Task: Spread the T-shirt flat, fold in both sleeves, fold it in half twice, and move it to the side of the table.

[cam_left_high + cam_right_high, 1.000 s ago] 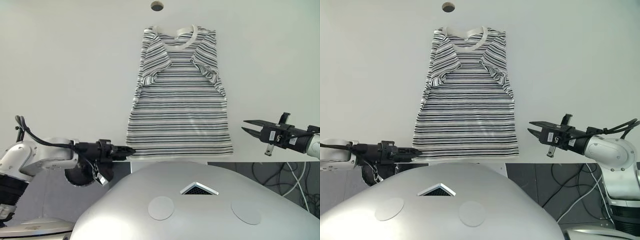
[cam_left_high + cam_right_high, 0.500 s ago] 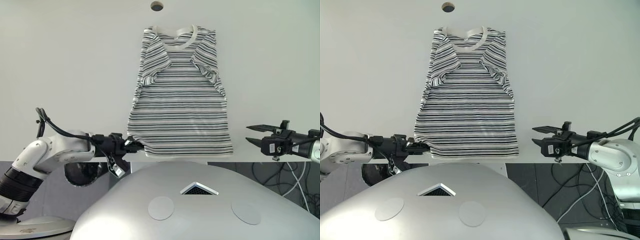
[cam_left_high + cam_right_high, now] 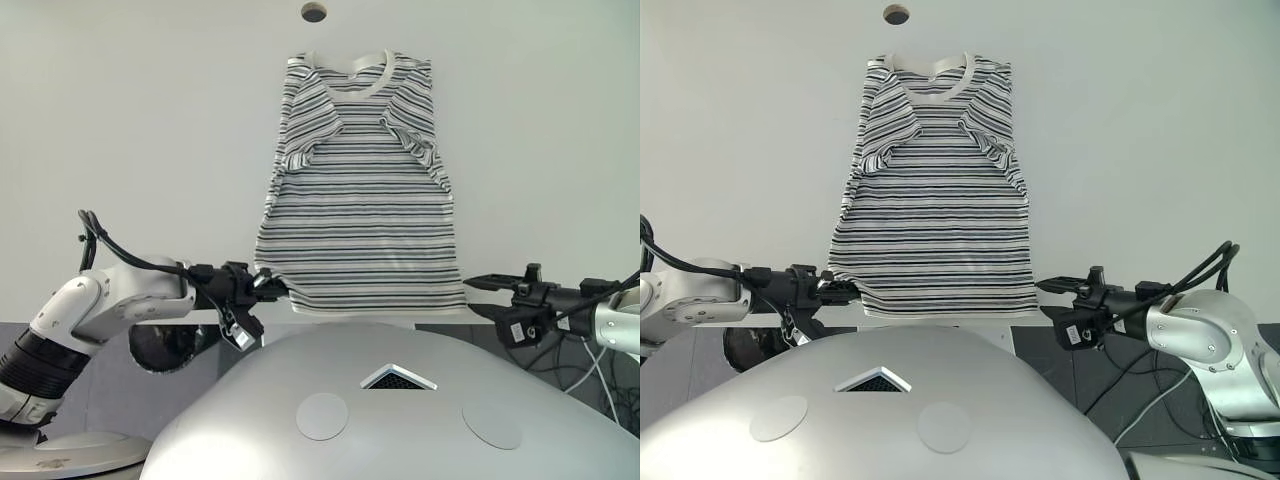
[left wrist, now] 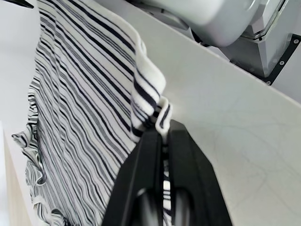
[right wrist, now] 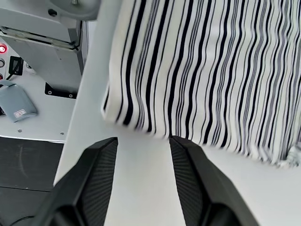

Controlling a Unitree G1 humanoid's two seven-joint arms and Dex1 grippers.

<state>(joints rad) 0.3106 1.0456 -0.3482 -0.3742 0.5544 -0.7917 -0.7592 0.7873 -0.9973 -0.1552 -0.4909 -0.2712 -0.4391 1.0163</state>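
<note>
The T-shirt (image 3: 360,190) lies flat mid-bench (image 3: 120,150), both sleeves folded onto the chest. Its collar is far from us and its hem runs along the near edge, so its long axis points straight away from us. Our left end effector (image 4: 162,134) is closed on the hem's left corner, with a fold of striped cloth pinched between its fingers. Our right end effector (image 5: 143,146) has its fingers spread just short of the hem's right corner, the cloth straight ahead of it. We judge the coming fold needs that corner gripped too. We cannot tell whether the right fingers touch cloth. From the head views, the hem's near edge is easy to make out.
</note>
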